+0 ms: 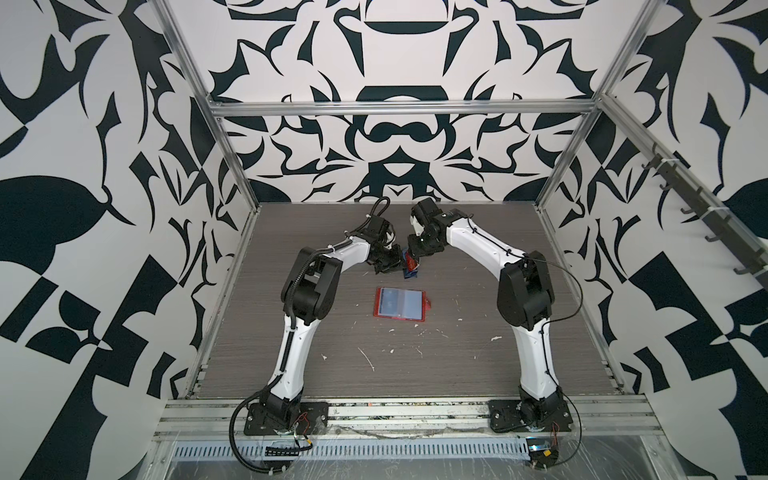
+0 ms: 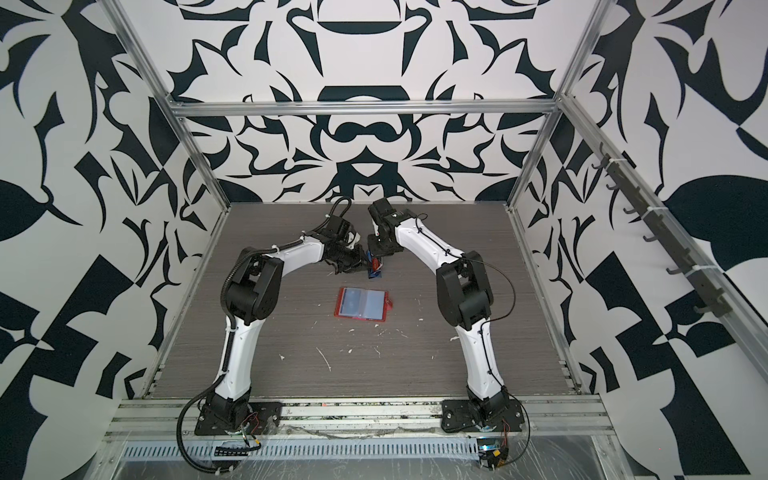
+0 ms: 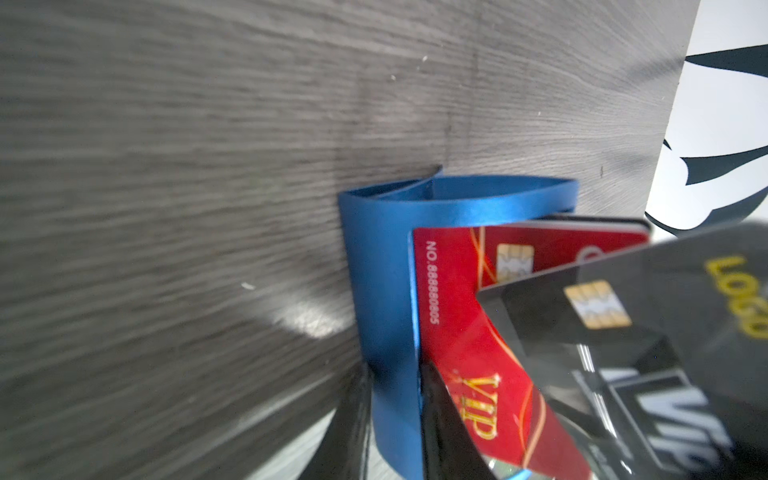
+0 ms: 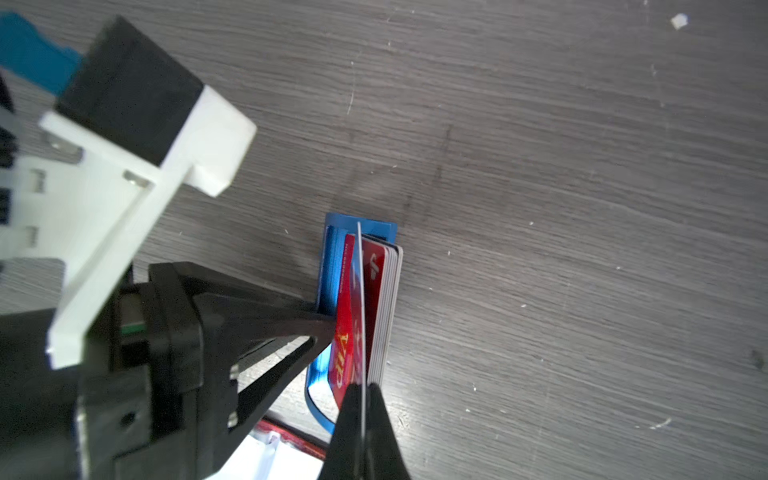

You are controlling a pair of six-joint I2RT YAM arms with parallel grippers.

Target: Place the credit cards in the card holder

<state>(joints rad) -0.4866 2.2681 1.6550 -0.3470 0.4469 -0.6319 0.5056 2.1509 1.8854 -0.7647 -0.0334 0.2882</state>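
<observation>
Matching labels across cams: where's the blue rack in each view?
In a top view: blue rack mid-table, just beyond the card holder.
In a top view: same spot.
Left wrist: mid-picture, curved wall behind the red VIP card.
Right wrist: thin frame hugging that card.
Shared landmark: the red VIP card standing in the rack.

the desk looks like grey wood-grain laminate, matt with a dull sheen. the blue rack by the right hand is smooth, with a satin, metal-like shine. the red card and dark card are glossy plastic with gold print. near the hand, the card holder has a red leather-like cover and shiny clear plastic sleeves.
</observation>
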